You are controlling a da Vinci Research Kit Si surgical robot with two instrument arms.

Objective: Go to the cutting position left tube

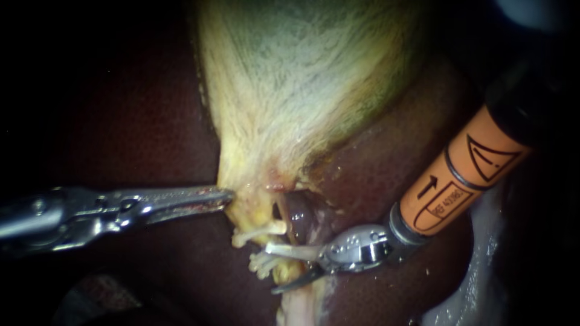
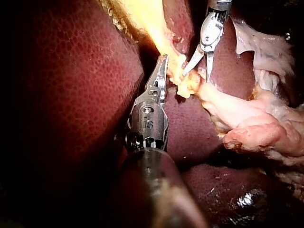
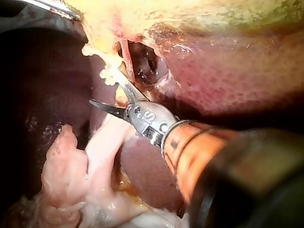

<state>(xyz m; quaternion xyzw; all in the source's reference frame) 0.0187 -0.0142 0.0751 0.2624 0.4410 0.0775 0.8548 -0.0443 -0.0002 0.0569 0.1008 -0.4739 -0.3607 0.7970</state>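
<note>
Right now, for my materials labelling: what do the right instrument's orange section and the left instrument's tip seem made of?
On the right instrument, the orange section looks like plastic or a coated sleeve, semi-matte: flat colour, printed marks, soft sheen. The tip of the left instrument looks like polished bare metal, probably steel: silvery, with bright glints.

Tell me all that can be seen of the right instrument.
The right instrument enters from the upper right: a dark shaft, then an orange sleeve with black markings, then a shiny metal wrist. Its two thin, curved, pointed jaws stand open below the gallbladder, with a clipped yellowish tube at the gap. It grips nothing.
</note>
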